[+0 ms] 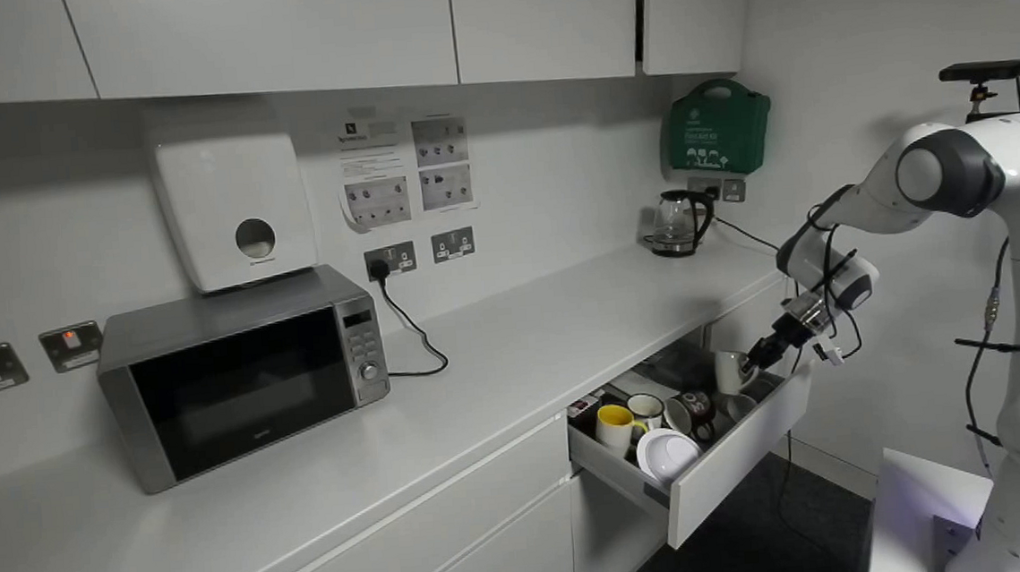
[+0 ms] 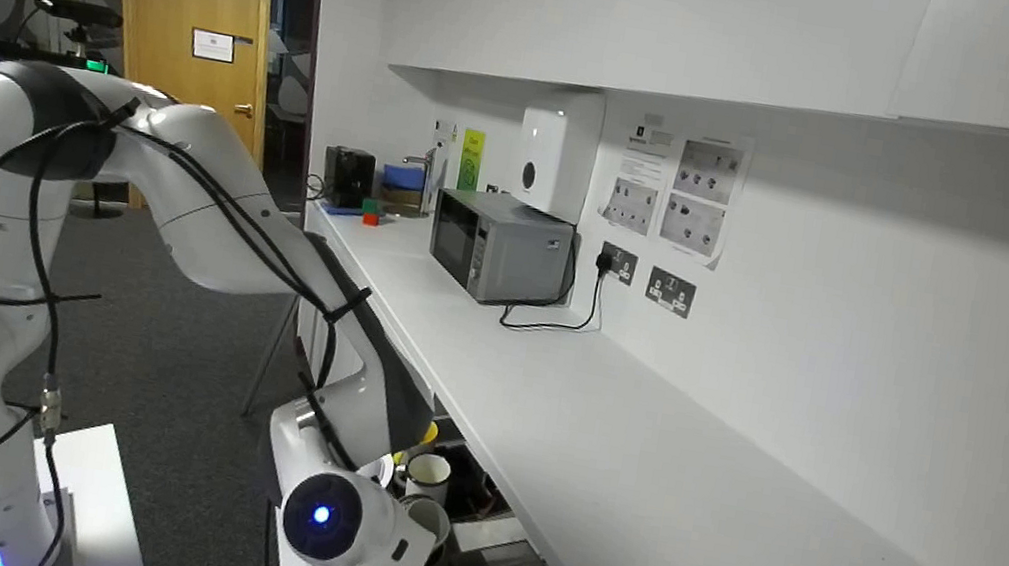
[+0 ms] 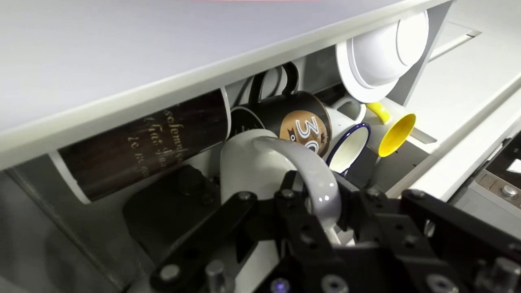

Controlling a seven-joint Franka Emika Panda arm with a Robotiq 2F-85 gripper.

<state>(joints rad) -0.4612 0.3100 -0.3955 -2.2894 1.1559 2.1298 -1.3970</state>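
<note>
Black two-fingered claw (image 3: 318,190), jaws closed, has the rounded white ceramic mug (image 3: 249,169) by its handle (image 3: 307,162) (brown cylindrical lettered mug (image 3: 150,140) nearby)!

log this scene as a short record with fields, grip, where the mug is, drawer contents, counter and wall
grip: tool closed on the handle of a white mug
mug position: at the open drawer; whether it rests on anything, cannot tell
other drawer contents: dark lettered mug, black "30" mug, blue-rimmed mug, yellow-lined mug, white dish
counter: microwave, glass kettle
wall: green first-aid box
</note>
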